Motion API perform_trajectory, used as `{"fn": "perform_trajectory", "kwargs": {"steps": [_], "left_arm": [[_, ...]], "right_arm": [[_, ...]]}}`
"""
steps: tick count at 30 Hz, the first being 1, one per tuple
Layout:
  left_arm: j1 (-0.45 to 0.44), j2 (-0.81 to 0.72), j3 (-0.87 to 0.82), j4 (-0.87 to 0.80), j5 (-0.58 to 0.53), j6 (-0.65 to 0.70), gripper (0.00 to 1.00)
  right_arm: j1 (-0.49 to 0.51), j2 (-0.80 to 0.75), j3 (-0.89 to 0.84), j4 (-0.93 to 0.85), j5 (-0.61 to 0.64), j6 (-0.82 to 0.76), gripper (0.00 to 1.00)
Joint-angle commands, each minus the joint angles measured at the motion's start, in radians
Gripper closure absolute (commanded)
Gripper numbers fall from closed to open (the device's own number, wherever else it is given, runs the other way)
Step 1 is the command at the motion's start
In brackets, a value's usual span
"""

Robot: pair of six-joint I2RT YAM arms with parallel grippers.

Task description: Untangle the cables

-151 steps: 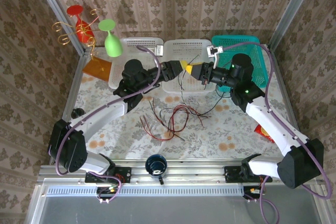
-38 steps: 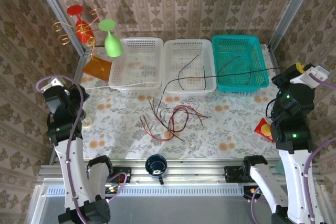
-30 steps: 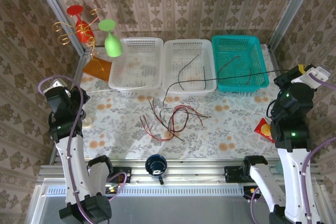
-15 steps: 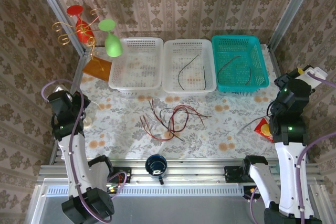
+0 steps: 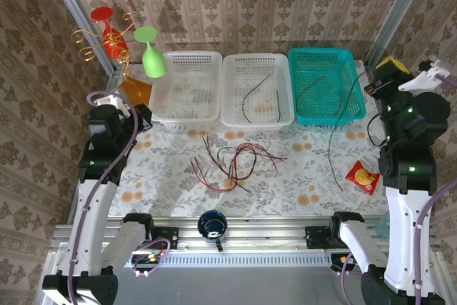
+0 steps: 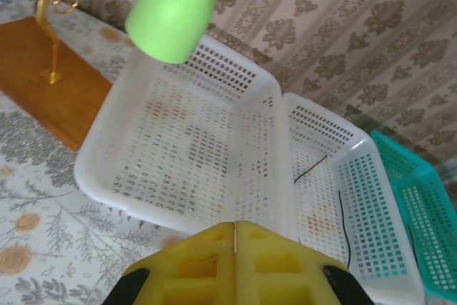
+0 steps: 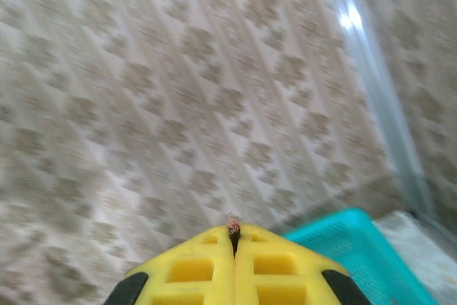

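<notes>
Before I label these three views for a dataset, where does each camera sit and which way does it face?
Top external: above, behind the bases, looking down at the table; both arms show.
Left wrist: on the left arm, facing the white baskets; shut left gripper shows.
Right wrist: on the right arm, facing the wall; right gripper shows, shut on a cable.
Shared: top and left wrist, white baskets; top and right wrist, teal basket.
</notes>
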Motion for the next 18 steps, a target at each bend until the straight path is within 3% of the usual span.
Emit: {"fn": "perform_trajectory", "kwargs": {"steps": [1,5,13,18], "left_arm": [[-0.045,0.024,0.002,0.011,-0.058,0.039,1.0],[-0.095,0.018,-0.038,0.032,-0.086,0.026,1.0],[-0.162,-0.004,-0.09,0.038,-0.127,0.0,1.0],[-0.186,-0.021,-0.117,0.044,-0.136,-0.02,1.0]], "right_arm": [[0.019,0.073,0.119,0.102,-0.199,0.117,1.0],[0.097,0.169,0.249,0.193,-0.207,0.15,1.0],[0.325,0.469,0.616,0.243,-0.175,0.054,1.0],[0.382,0.698,0.848,0.231,-0.172,0.007,1.0]]}}
